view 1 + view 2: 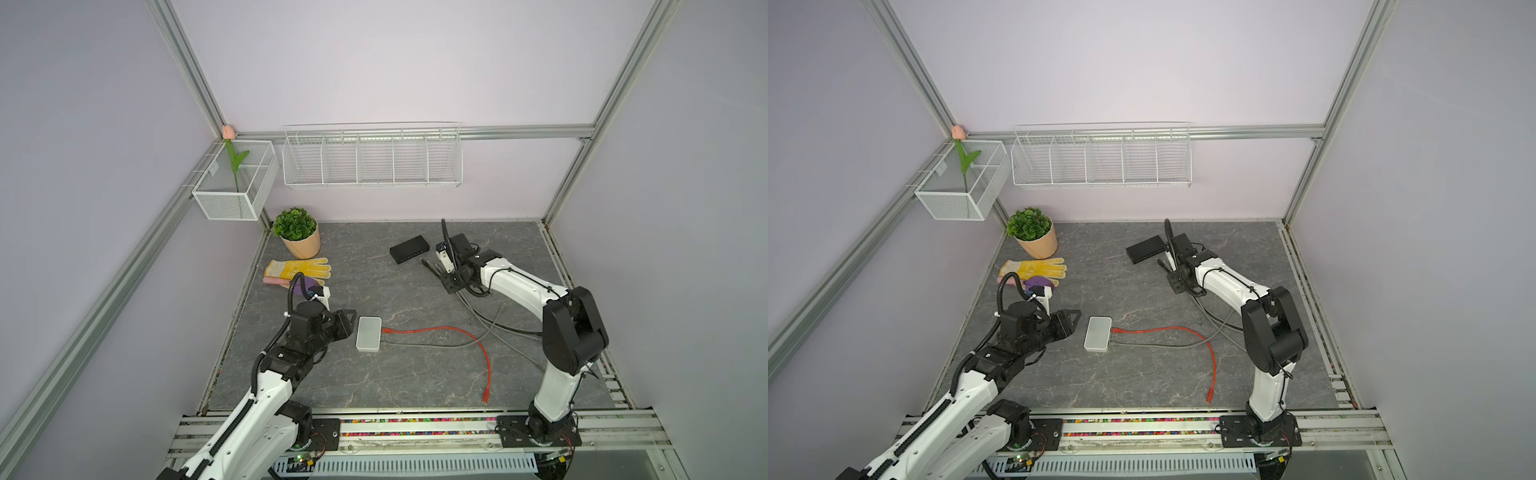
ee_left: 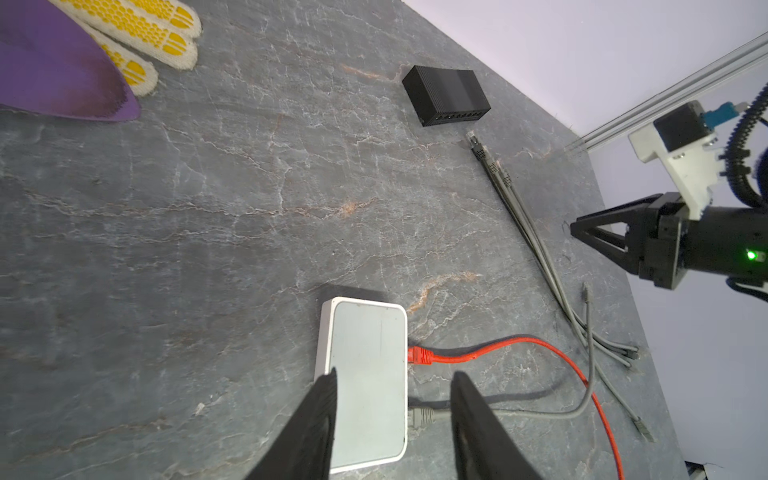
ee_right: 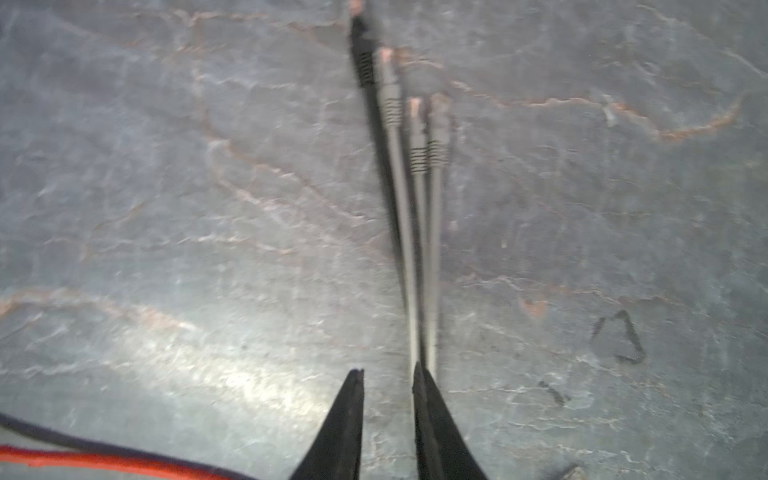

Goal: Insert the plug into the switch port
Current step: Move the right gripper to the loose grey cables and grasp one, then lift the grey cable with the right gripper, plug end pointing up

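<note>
Grey marbled desk (image 1: 374, 386). Nearest, the left gripper (image 2: 394, 374) hovers half open, empty, at the white switch (image 1: 368, 334), which already takes 2 cables (image 2: 419, 356). Beyond, the right gripper (image 3: 388, 374), narrowly open and empty, hangs over 4 loose plugs (image 3: 390, 89) just short of the black switch (image 1: 409, 248); none looks grasped or inserted yet.

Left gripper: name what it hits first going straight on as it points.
Probably the white switch, lying right ahead of the left gripper; whether it clears the top is unclear.
</note>
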`<state>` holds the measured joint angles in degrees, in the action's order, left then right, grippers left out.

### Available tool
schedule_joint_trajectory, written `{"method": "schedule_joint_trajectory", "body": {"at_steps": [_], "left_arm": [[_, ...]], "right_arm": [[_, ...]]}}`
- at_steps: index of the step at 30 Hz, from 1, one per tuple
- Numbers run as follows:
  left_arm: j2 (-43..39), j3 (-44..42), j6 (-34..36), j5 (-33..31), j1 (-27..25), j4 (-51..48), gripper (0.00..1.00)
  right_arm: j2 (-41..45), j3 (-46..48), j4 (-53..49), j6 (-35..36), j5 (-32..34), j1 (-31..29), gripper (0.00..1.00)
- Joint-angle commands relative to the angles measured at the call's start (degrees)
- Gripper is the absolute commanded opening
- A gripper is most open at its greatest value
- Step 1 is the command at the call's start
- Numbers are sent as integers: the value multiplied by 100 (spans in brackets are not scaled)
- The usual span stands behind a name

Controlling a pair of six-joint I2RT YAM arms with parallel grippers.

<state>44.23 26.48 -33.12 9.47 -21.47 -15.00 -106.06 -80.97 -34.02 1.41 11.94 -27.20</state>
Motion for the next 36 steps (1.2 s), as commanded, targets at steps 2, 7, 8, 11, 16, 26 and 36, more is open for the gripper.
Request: {"method": "schedule_joint_trajectory", "body": {"at_steps": [2,7,8,11,16,26,36], "left_arm": [[-73,63,47,76,21,-302,45],[-70,15,-9,208,26,-152,45],[-56,15,-10,220,21,-142,45],[-44,3,-8,214,21,-133,44],[-47,-25,7,188,22,-121,45],[-50,-11,8,245,27,-112,44],[-495,-36,73,996,27,343,45]], "right_arm": [[-441,-54,-285,91,-238,238,25],[-794,-138,-266,114,-418,408,25],[-837,-137,-244,114,-419,417,25],[-945,-140,-215,106,-365,444,25],[-969,-95,-159,97,-371,466,15],[-1031,-121,-261,127,-537,469,11],[-102,-122,-412,222,-225,343,6]]}}
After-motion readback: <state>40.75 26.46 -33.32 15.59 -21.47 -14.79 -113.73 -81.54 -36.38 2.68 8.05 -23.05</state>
